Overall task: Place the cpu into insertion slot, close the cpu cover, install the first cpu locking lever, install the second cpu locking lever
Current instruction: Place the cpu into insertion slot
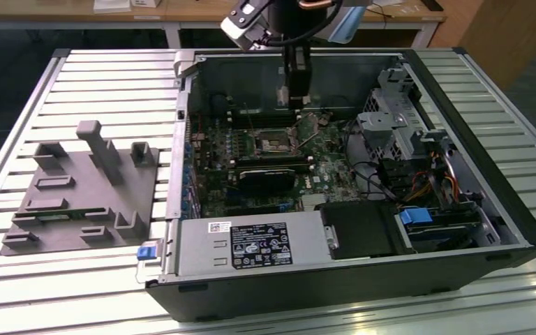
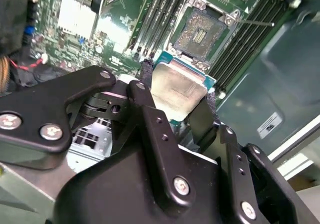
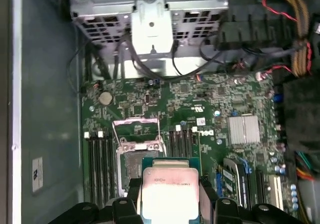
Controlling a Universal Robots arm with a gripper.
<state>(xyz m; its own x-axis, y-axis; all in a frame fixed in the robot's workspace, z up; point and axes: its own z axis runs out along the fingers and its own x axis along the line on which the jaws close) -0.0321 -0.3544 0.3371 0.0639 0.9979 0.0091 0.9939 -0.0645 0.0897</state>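
Observation:
In both wrist views my gripper (image 2: 177, 91) (image 3: 170, 194) is shut on the cpu (image 2: 175, 83) (image 3: 170, 189), a flat silvery square chip pinched at its two side edges. The insertion slot (image 2: 202, 31) (image 3: 131, 166) lies bare on the green board just beyond the chip, its dark centre uncovered. Hinged up at the slot's far edge is the cpu cover (image 3: 136, 131), a thin metal frame. One thin locking lever (image 2: 255, 21) sticks out beside the slot. In the exterior view the gripper (image 1: 294, 101) hangs inside the open computer case, above and behind the slot (image 1: 273, 144).
Long memory slots (image 2: 160, 13) flank the socket. A black block (image 1: 266, 180) sits in front of it. A metal drive cage (image 1: 389, 125) and cables (image 1: 417, 185) fill the case's right side, and the power supply (image 1: 249, 244) its front. A grey fixture (image 1: 82, 188) stands on the slatted table.

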